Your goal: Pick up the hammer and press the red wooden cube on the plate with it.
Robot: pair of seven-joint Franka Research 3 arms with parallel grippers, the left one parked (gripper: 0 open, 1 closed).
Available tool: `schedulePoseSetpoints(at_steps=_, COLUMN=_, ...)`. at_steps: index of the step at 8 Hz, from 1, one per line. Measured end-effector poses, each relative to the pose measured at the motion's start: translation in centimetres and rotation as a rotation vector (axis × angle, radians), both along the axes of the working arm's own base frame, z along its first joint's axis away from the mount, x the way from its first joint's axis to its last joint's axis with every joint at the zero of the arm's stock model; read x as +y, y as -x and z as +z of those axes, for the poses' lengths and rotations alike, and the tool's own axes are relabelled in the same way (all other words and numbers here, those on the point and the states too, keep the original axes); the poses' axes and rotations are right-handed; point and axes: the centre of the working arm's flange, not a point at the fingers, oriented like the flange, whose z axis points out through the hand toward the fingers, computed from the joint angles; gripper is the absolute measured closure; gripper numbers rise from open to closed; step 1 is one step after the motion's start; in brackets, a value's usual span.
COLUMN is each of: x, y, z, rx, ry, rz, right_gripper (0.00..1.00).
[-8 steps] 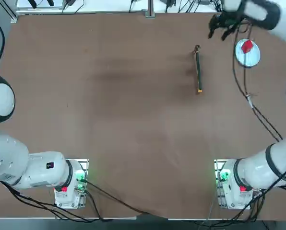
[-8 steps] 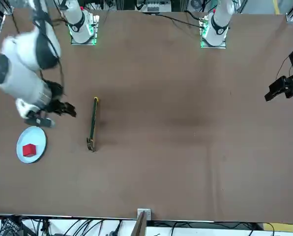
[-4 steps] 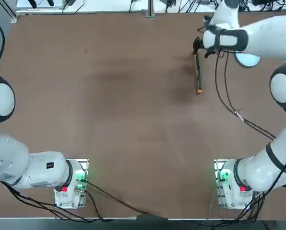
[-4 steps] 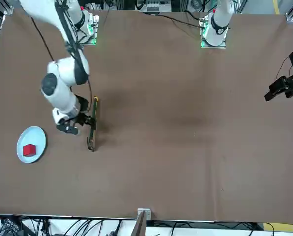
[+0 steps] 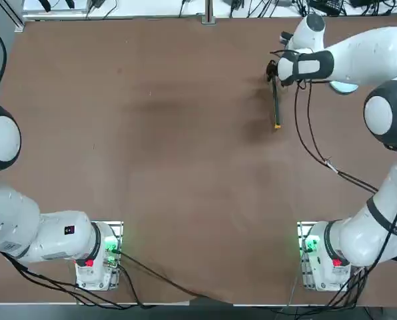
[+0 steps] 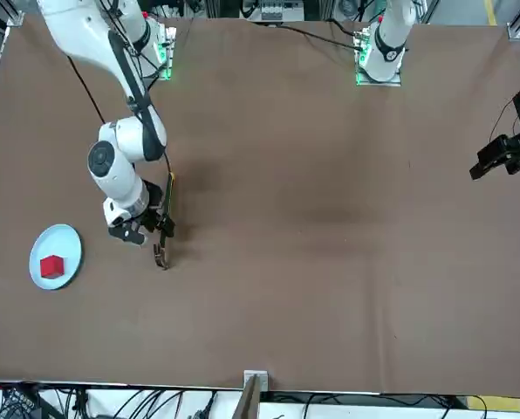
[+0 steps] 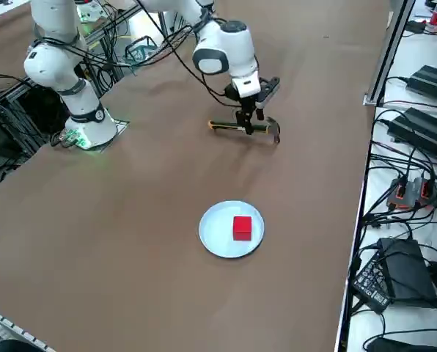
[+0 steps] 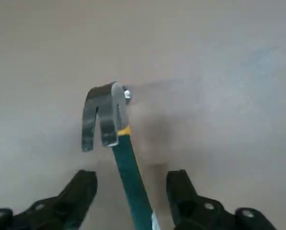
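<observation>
At the upper right of the top view, my right gripper hung over the hammer, near its head. My fingers stood open astride the handle, gripping nothing. I was in the grasp step; next I judged I should close. The red wooden cube sat on the plate, apart.

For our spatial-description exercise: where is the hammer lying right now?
In the top view, the hammer lies flat at the table's far right, just left of the plate. The open right gripper straddles its handle near the head.
</observation>
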Motion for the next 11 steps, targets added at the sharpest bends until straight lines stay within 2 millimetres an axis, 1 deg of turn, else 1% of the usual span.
schedulePoseSetpoints(at_steps=3, x=0.0, y=-0.1, z=-1.0, rx=-0.018, ry=-0.001, rz=-0.002, right_gripper=0.27)
schedulePoseSetpoints(at_steps=4, x=0.0, y=-0.1, z=-1.1, rx=-0.022, ry=-0.002, rz=-0.003, right_gripper=0.38)
schedulePoseSetpoints(at_steps=6, x=0.0, y=-0.1, z=-1.2, rx=-0.022, ry=-0.002, rz=-0.003, right_gripper=0.50)
schedulePoseSetpoints(at_steps=7, x=-0.1, y=-0.2, z=-1.2, rx=-0.025, ry=-0.001, rz=0.000, right_gripper=0.71)
schedulePoseSetpoints(at_steps=8, x=-0.2, y=-0.4, z=-0.9, rx=-0.032, ry=-0.001, rz=0.002, right_gripper=0.79)
schedulePoseSetpoints(at_steps=9, x=-0.8, y=-0.8, z=-0.4, rx=-0.043, ry=0.003, rz=-0.002, right_gripper=0.79)
schedulePoseSetpoints(at_steps=10, x=-2.3, y=-1.6, z=0.9, rx=-0.053, ry=0.016, rz=-0.002, right_gripper=0.79)
schedulePoseSetpoints(at_steps=11, x=-4.8, y=-2.7, z=3.0, rx=-0.049, ry=0.040, rz=0.010, right_gripper=0.79)
